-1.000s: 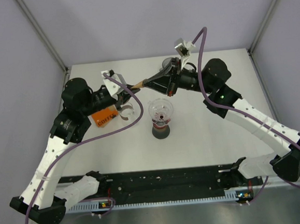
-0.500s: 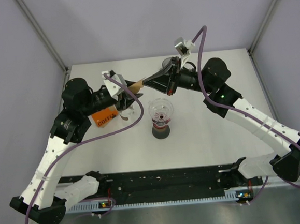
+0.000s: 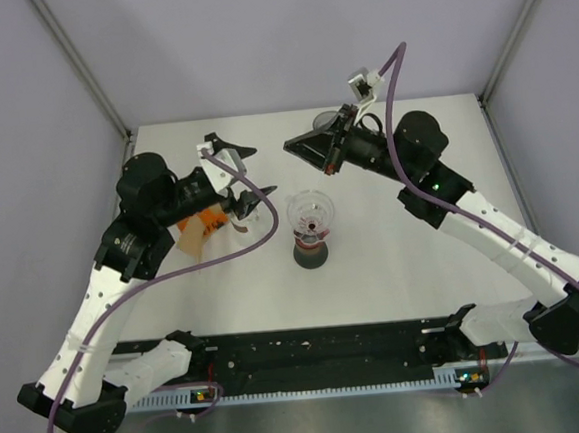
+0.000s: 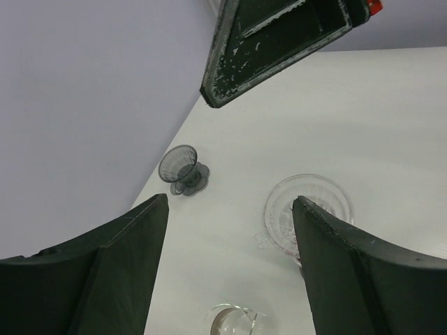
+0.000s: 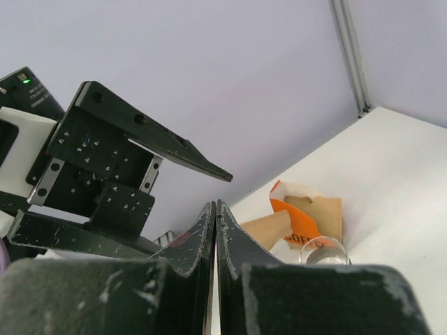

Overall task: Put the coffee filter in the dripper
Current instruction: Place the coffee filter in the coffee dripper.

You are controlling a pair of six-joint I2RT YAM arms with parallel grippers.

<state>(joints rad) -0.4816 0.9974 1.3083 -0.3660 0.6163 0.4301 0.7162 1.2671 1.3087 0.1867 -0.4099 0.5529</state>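
The clear dripper stands on a dark base mid-table and also shows in the left wrist view as a dripper. A brown coffee filter lies on the table against the orange filter packet; the right wrist view shows that filter beside the packet. My left gripper hangs open and empty left of the dripper, its jaws wide in its own view. My right gripper is shut above and behind the dripper, with nothing visible between its jaws.
A small clear glass stands between the packet and the dripper, under my left gripper. A small grey cup-like dripper sits near the back edge. Grey walls close in the table at the back and sides.
My left gripper has opened wide. The brown filter stretched between both grippers is gone from the air, and a brown filter now lies by the packet. My right gripper tilted up slightly.
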